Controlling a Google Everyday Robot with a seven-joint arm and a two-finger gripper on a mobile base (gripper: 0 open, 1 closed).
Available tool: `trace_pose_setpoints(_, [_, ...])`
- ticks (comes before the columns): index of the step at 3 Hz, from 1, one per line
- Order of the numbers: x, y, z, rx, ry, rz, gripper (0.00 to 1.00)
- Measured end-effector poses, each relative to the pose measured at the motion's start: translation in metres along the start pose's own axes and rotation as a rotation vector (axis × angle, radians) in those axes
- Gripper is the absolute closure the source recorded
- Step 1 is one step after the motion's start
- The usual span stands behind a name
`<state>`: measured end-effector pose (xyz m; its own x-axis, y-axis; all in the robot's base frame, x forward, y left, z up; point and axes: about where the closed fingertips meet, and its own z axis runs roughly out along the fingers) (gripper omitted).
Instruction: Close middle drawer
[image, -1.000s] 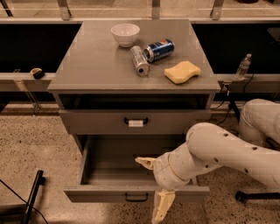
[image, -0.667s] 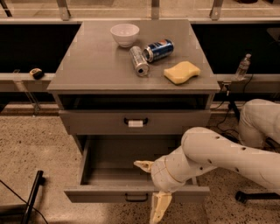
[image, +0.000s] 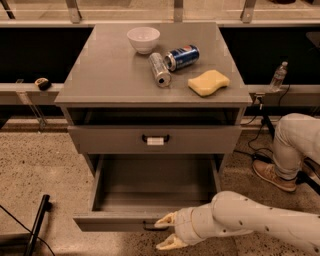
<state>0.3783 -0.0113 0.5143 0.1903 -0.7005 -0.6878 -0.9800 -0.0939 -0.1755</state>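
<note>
- The middle drawer (image: 115, 221) is standing pulled well out of the grey cabinet (image: 90, 80), its flat front facing the camera low in the view.
- Its inside is showing as a bare grey tray, with nothing visible in it.
- Its black handle (image: 149, 228) is peeking out at the lower edge of the front, partly hidden by the gripper.
- The gripper (image: 167, 231) is hanging at the drawer front, just right of the handle, at the end of the white arm (image: 250, 220) reaching in from the lower right.
- Its two pale fingers (image: 165, 219) are closing with nothing between them: the upper one is lying against the front by the handle, the lower one is pointing below the front.
- The top drawer (image: 105, 140) is sitting nearly shut above, its black handle carrying a white tag (image: 155, 141).
- On the cabinet top a white bowl (image: 143, 39) is standing at the back.
- A silver can (image: 160, 69) and a blue can (image: 182, 57) are lying on their sides, ends close together.
- A yellow sponge (image: 209, 82) is lying just right of the cans.
- A clear bottle (image: 279, 76) is standing on the ledge to the right of the cabinet.
</note>
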Motion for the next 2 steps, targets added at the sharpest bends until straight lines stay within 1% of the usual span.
trace_pose_setpoints(1, [0.0099,-0.0057,0.0208,0.084,0.007,-0.006,0.73])
trace_pose_setpoints(2, [0.0123,-0.0148,0.0207,0.125,0.014,-0.003,1.0])
